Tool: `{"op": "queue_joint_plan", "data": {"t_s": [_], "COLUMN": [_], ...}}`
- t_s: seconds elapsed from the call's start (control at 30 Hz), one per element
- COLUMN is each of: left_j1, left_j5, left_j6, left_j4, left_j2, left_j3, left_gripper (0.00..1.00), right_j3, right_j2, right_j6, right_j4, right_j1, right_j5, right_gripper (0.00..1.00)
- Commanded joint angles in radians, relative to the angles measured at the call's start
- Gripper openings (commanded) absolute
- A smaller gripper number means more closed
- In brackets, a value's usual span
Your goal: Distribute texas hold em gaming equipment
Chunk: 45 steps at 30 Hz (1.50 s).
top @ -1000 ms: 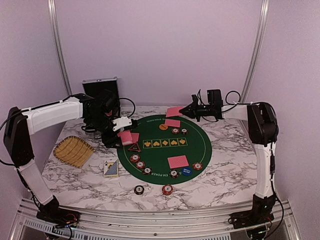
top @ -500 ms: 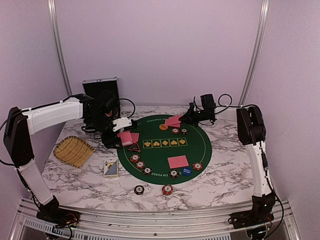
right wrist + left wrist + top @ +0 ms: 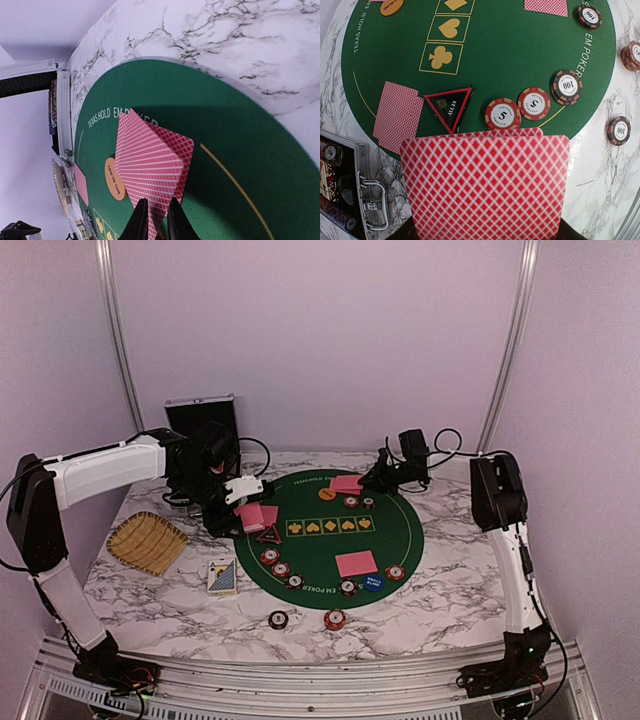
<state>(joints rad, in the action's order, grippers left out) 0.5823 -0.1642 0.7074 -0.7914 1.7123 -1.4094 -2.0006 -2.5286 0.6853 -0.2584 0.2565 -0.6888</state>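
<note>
My left gripper hovers over the left edge of the green poker mat, shut on a small stack of red-backed cards that hides its fingers. Below it lie two overlapping cards, the dark triangular marker and a row of chips. At the mat's far edge my right gripper sits low. Its jaws stand a narrow gap apart with a tilted red-backed card between them. That card overlaps another card lying flat, beside the orange disc.
A card pair, a blue disc and more chips lie on the near half of the mat. Two chips sit off it near the front. A face-up deck, the straw tray and the metal case are at the left.
The right arm lowered its card onto the mat's far edge, over the card lying there. Its jaws have eased slightly apart. The left arm has not moved.
</note>
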Motion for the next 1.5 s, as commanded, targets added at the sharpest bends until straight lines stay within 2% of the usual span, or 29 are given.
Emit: {"op": "queue_joint_plan", "data": {"t_s": [0.0,0.13,0.57,0.77,0.97,1.2,1.37,1.47], "left_j1": [-0.002,-0.003,-0.002,-0.001,-0.001,0.0,0.003,0.006], "left_j5": [-0.021,-0.02,-0.017,-0.018,-0.03,-0.03,-0.034,-0.036], "left_j6": [0.009,0.009,0.009,0.006,-0.005,-0.01,-0.012,-0.014], "left_j4": [-0.009,-0.011,-0.013,-0.013,-0.014,-0.012,-0.012,-0.012], "left_j2": [-0.027,-0.027,-0.03,-0.029,-0.026,-0.021,-0.016,-0.01], "left_j3": [-0.002,-0.006,-0.008,-0.01,-0.02,-0.026,-0.032,-0.034], "left_gripper": [0.0,0.0,0.0,0.0,0.0,0.0,0.0,0.0], "right_j3": [-0.051,-0.068,-0.044,0.044,0.238,0.563,0.713,0.746], "right_j2": [0.021,0.029,0.138,0.255,0.413,0.605,0.637,0.615], "right_j6": [-0.072,-0.097,-0.186,-0.217,-0.205,-0.067,0.064,0.152], "right_j4": [-0.081,-0.121,-0.184,-0.157,-0.068,0.181,0.401,0.522], "right_j1": [-0.005,-0.005,0.008,0.039,0.096,0.209,0.306,0.363], "right_j5": [0.061,0.084,0.191,0.225,0.205,0.047,-0.041,-0.09], "right_gripper": [0.16,0.24,0.76,0.98,0.99,0.99,0.99,0.99]}}
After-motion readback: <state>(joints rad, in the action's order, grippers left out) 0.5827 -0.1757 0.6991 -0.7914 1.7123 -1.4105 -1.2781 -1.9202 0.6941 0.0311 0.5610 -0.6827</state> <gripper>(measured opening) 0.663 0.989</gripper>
